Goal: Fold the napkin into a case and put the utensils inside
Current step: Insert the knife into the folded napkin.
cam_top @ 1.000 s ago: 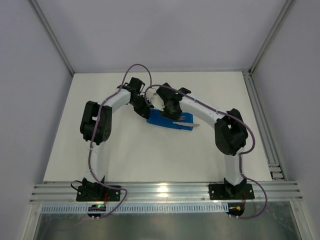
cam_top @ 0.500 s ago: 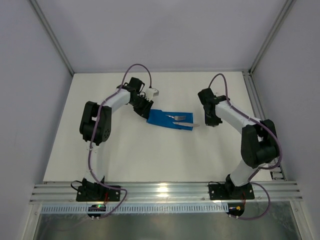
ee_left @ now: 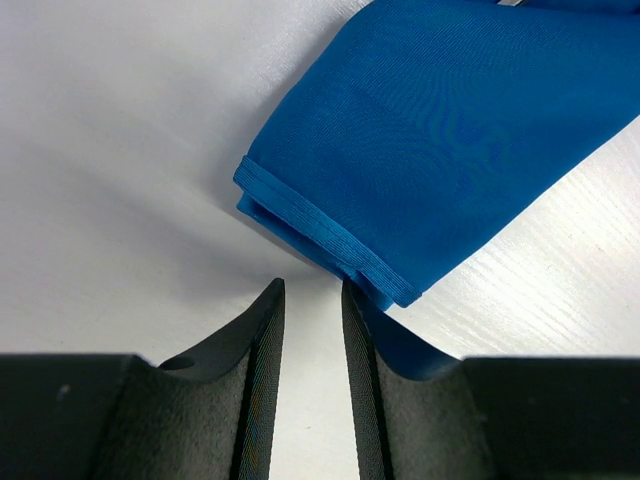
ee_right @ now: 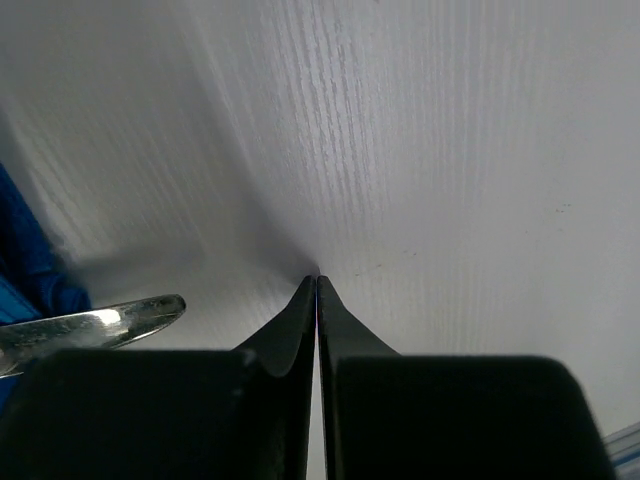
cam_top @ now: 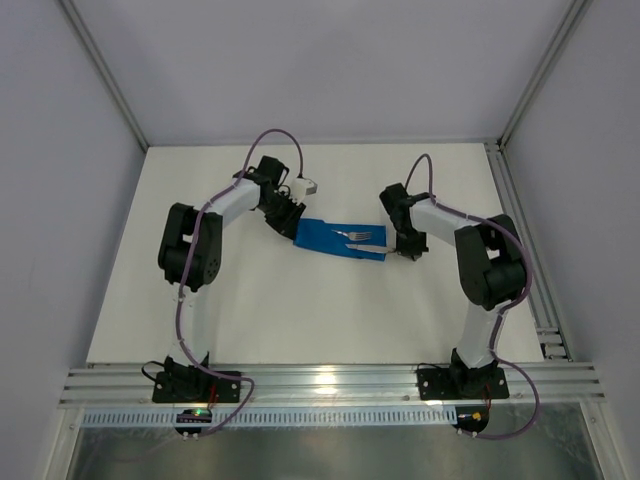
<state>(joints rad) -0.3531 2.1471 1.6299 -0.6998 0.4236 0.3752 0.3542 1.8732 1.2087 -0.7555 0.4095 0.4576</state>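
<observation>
The napkin (cam_top: pixel 330 238) lies folded as a narrow blue case in the middle of the table. A silver fork (cam_top: pixel 358 234) rests on its right half. A second utensil (cam_top: pixel 388 249) sticks out past the case's right end, and its rounded tip (ee_right: pixel 110 322) shows in the right wrist view. My left gripper (ee_left: pixel 312 290) stands at the case's left end (ee_left: pixel 330 240), its jaws slightly apart around bare table, the right finger against the hem. My right gripper (ee_right: pixel 317 280) is shut and empty, its tip on the table just right of the utensil.
A metal rail (cam_top: pixel 520 230) runs along the table's right edge, and grey walls enclose the back and sides. The arm bases sit on the slotted bar (cam_top: pixel 320 382) at the near edge.
My right gripper left the fork on the cloth, swung out to the right, shut, and came back down beside the case's right end. The left arm has not moved.
</observation>
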